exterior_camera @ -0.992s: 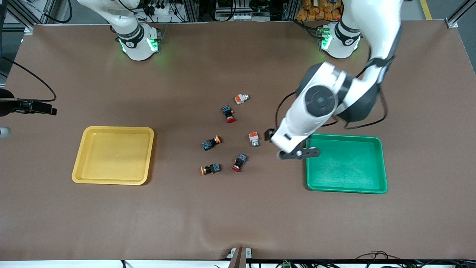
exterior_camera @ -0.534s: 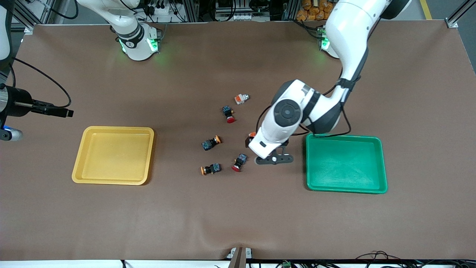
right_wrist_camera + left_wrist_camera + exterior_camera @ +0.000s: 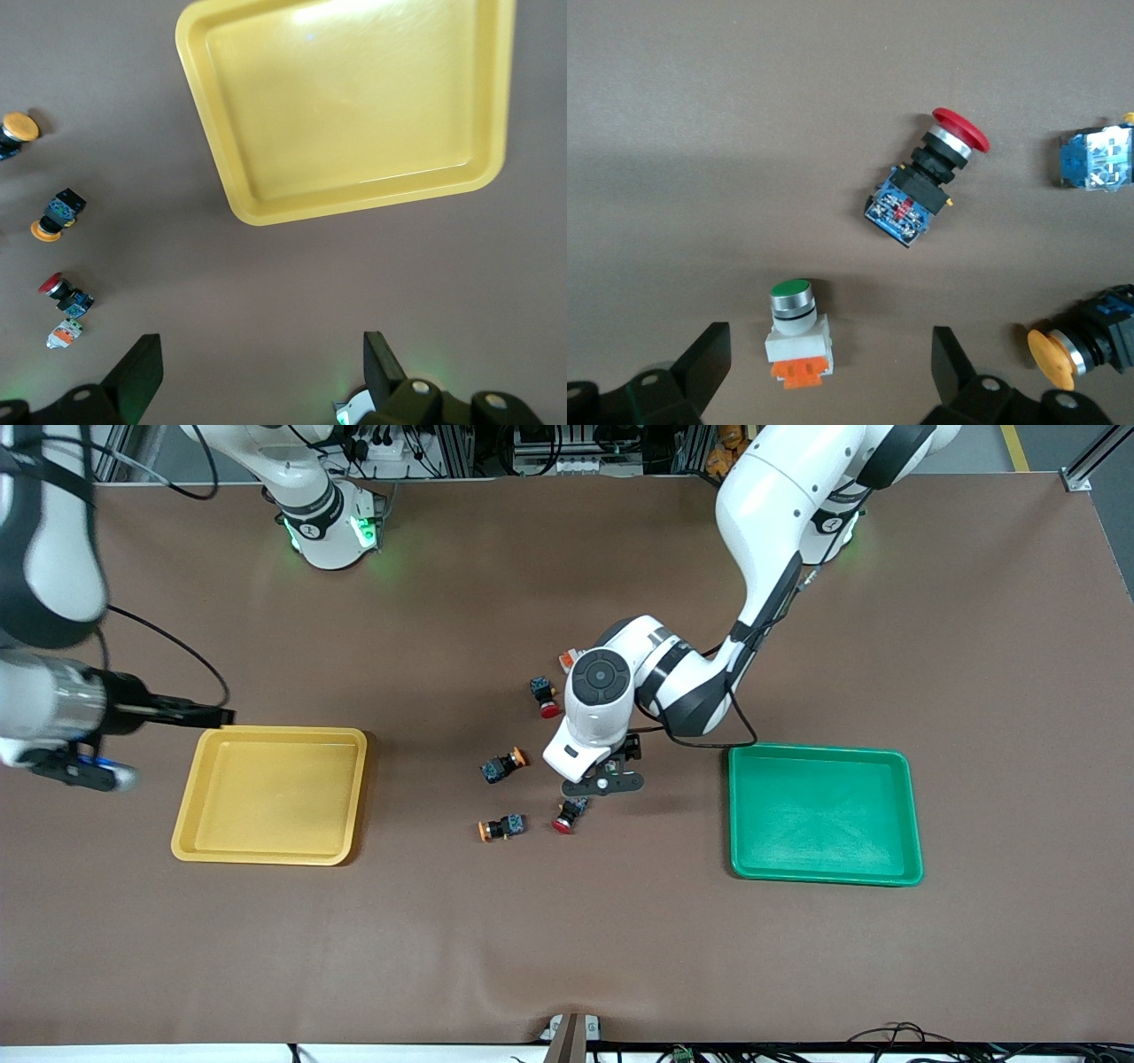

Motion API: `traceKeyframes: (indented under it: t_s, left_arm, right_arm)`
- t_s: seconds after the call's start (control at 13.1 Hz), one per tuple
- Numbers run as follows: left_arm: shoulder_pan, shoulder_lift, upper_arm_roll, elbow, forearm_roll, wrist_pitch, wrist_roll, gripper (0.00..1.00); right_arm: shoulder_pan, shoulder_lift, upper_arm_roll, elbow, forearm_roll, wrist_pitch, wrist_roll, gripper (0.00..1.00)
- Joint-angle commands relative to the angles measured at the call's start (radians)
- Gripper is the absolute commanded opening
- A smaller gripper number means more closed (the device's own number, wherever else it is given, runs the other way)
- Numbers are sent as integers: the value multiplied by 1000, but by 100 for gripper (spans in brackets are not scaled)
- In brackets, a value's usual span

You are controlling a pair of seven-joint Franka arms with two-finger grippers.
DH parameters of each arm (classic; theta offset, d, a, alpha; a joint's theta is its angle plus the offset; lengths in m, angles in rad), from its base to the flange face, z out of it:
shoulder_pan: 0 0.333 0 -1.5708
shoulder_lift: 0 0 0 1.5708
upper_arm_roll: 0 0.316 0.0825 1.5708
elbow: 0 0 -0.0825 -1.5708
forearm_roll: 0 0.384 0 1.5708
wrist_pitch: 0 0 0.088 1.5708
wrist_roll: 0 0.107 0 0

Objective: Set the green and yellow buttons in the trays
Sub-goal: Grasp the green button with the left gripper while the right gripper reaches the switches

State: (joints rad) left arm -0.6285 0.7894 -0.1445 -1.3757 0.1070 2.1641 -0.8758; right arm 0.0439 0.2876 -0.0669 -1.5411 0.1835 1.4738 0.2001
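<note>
**A:** Which step is this, going by how things lie?

**B:** The first pick, I'd judge. Both trays are bare: the yellow tray (image 3: 269, 794) toward the right arm's end of the table, the green tray (image 3: 824, 813) toward the left arm's end. Every button lies on the brown table (image 3: 567, 939) between them.

**A:** And the left gripper (image 3: 824, 376)?

**B:** Jaws spread wide, nothing in them. It hangs low over the cluster, and its wrist view shows a grey-bodied button with a green cap (image 3: 796, 332) lying between its fingers (image 3: 704, 359), nearer one finger than the other (the orange block end points back toward the wrist). A red-capped button (image 3: 926, 177) lies just ahead of the fingertips, and a yellow-capped button (image 3: 1090, 341) just outside the other finger.

**A:** So the next move?

**B:** Probably centre on the green-capped one, drop, and close across its body, taking care not to nudge the red one. Then carry it to the green tray, I'd guess.

**A:** The right gripper (image 3: 257, 372)?

**B:** Also wide open and empty, up beside the yellow tray on the side away from the buttons. From there the second yellow-capped button (image 3: 58, 213) and another grey button (image 3: 65, 334) are well apart from it, past the tray. Whether it is waiting I can't say.
</note>
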Motion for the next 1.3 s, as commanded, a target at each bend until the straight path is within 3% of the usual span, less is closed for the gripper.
traceKeyframes:
  t_s: [0.0,0.15,0.53,0.61,0.84,0.92,0.99,1.14,1.22]
  left_arm:
    - [-4,2,11,-52,23,43,-34,100]
    - [10,-30,11,-132,25,48,-16,100]
    - [0,-19,8,-173,16,126,-37,100]
    - [0,-21,10,-187,17,125,-38,95]
    - [1,-22,8,-210,13,126,-52,74]
    - [4,-22,8,-209,10,126,-63,62]
    - [4,-22,6,-209,8,126,-78,47]
    - [0,-22,3,-207,7,126,-86,3]
    - [0,-24,3,-207,7,125,-91,0]
  right_arm:
    - [49,7,-4,-62,28,80,86,100]
    - [59,8,-2,-89,30,115,101,100]
    - [91,16,-2,-100,30,117,105,100]
    - [91,16,-4,-106,30,118,111,100]
    - [105,15,-4,-135,30,146,131,100]
    - [111,15,-2,-139,30,155,151,100]
    - [138,15,-2,-139,30,163,191,100]
    - [175,16,-2,-157,30,206,281,100]
    - [186,16,-2,-166,30,223,288,100]
